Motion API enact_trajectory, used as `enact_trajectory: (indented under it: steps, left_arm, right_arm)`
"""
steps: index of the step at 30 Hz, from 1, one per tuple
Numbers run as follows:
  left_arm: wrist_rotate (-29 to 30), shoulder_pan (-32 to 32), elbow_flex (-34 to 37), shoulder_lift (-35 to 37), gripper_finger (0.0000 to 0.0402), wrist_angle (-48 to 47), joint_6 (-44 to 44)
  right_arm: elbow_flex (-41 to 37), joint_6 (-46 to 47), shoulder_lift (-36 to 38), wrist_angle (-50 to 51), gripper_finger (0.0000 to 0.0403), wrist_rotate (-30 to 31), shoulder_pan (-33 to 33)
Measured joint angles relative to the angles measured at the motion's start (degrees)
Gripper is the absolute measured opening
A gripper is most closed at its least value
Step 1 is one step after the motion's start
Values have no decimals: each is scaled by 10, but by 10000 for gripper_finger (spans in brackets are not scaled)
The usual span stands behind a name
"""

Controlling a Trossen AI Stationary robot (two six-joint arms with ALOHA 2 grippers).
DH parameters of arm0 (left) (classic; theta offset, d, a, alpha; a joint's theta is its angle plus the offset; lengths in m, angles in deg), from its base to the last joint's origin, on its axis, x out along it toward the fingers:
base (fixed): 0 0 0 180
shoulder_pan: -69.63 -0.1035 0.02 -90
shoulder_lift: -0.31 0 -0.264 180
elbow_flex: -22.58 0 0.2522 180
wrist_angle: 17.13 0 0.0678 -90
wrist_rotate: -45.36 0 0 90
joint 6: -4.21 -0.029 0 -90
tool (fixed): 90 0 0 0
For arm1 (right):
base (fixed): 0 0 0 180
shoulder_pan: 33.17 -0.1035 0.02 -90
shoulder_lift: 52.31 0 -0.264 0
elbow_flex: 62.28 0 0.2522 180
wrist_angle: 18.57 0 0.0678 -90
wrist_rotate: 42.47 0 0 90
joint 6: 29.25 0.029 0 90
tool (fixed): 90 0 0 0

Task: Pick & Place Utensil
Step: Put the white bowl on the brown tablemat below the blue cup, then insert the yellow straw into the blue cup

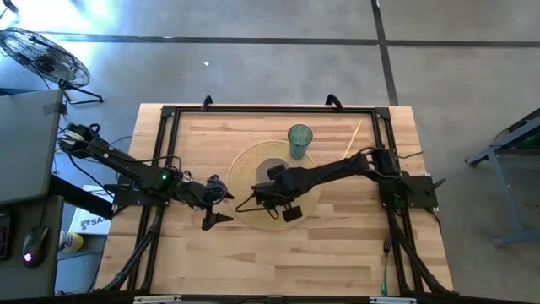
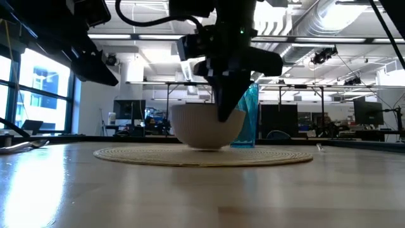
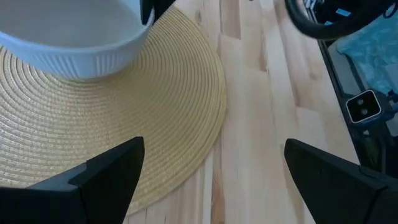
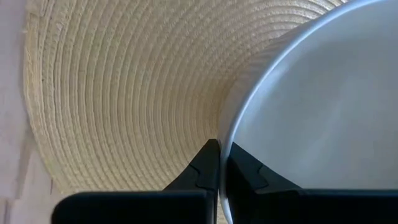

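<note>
- A white ribbed bowl point(image 2: 206, 127) sits on a round woven straw placemat point(image 1: 253, 173) in the middle of the wooden counter point(image 1: 337, 245)
- The right tool point(image 4: 219, 163) is down at the bowl, its two dark fingers drawn together on the rim point(image 4: 231, 134): one finger outside the wall, the other just inside, with the thin white edge between them
- In the low view the right tool point(image 2: 224, 104) reaches down from above onto the near side of the bowl, hiding part of its front
- The bowl's outer wall has fine vertical ribs point(image 3: 74, 59); its inside is smooth and plain white, and nothing can be seen lying in the visible part
- The left tool point(image 1: 215, 207) hangs at the left edge of the placemat, fingers spread wide apart and holding nothing
- From the left wrist view its two dark fingers point(image 3: 106, 177) frame the mat's edge and bare counter boards; the bowl lies ahead of them, apart
- A green-handled utensil point(image 1: 385, 270) lies on the counter near the front right corner, well apart from both tools; its head is too small to tell
- A pale wooden chopstick point(image 1: 352, 138) lies slanted near the back right of the counter
- A translucent teal cup point(image 1: 299, 140) stands upright at the back edge of the placemat, just behind the bowl
</note>
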Motion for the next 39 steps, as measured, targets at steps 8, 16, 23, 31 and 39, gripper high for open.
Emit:
enact_trajectory:
  steps: [8, 16, 23, 31, 39]
  left_arm:
    - [0, 0, 0, 0, 383, 1, 0]
    - [2, 0, 0, 0, 383, 2, -3]
    - [3, 0, 0, 0, 383, 2, -3]
    - [4, 0, 0, 0, 383, 2, -5]
    - [4, 0, 0, 0, 383, 2, -5]
  right_arm:
    - [-26, -23, 2, -27, 16, 8, 5]
    - [-26, -23, 2, -37, 29, 12, 1]
    - [-25, -19, 3, -44, 44, 23, -11]
    - [-21, 8, 4, -44, 84, 83, -18]
    - [-21, 29, 4, -53, 137, 76, -22]
